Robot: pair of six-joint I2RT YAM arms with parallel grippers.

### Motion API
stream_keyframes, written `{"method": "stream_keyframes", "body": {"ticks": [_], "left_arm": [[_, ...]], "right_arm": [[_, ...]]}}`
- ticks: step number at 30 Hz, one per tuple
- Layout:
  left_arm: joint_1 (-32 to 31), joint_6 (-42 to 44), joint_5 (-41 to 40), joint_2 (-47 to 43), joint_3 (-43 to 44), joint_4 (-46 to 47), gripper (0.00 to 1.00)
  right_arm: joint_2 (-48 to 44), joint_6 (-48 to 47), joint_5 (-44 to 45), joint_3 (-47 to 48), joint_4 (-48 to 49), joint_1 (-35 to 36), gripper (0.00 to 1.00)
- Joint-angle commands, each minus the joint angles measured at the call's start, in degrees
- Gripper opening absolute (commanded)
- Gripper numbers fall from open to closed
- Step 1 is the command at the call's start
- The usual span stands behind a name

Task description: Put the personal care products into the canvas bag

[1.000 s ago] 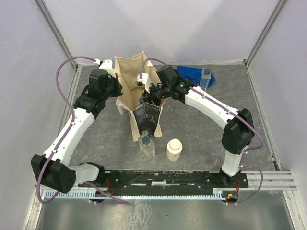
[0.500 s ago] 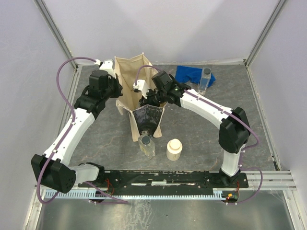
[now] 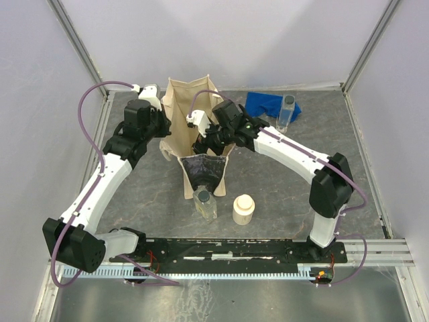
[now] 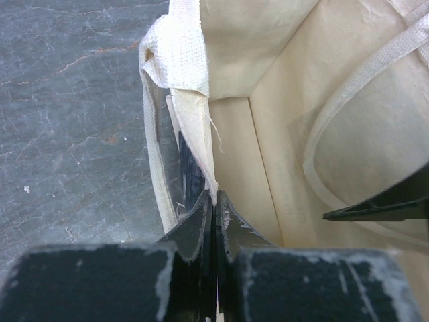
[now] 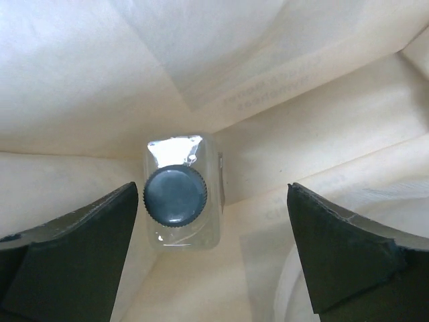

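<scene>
The left end effector (image 4: 214,201) is clenched on the rim of the canvas bag (image 3: 182,107), pinching the fabric edge between its shut fingers. The bag stands open on the counter (image 3: 281,181). The right end effector (image 5: 213,201) hangs inside the bag's mouth with its fingers spread wide, grasping nothing. A clear bottle with a dark cap (image 5: 175,196) stands upright on the bag's floor beneath it, nearer the finger on the left of the wrist view. A second clear bottle (image 3: 204,203) sits at the bag's near foot, with the cream-coloured bottle (image 3: 242,209) just right of it. Far right, a third clear bottle (image 3: 287,111) stands by the blue cloth (image 3: 263,103).
</scene>
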Motion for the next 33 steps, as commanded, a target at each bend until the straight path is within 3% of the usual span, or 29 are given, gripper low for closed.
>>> {"method": "stream_keyframes", "body": {"ticks": [1,10,16,21,33], "left_arm": [[0.38,1.87,1.04,-0.20,-0.84,0.37,0.03],[0.38,1.94,2.95,-0.98,-1.08,1.12,0.03],[0.38,0.21,4.03,1.22,1.09,-1.71,0.03],[0.38,0.12,4.53,1.68,0.59,-1.09,0.03],[0.34,1.25,5.00,1.13,0.04,-1.03,0.03]], "right_arm": [[-6.36,4.62,2.98,0.41,4.59,0.46,1.00],[-8.76,11.92,12.37,9.38,1.81,-1.63,1.00],[-11.92,23.56,17.11,13.83,0.45,-11.77,1.00],[-14.36,23.70,28.00,12.89,0.38,-19.50,1.00],[4.05,27.82,37.24,25.88,-17.71,-33.66,1.00]]}}
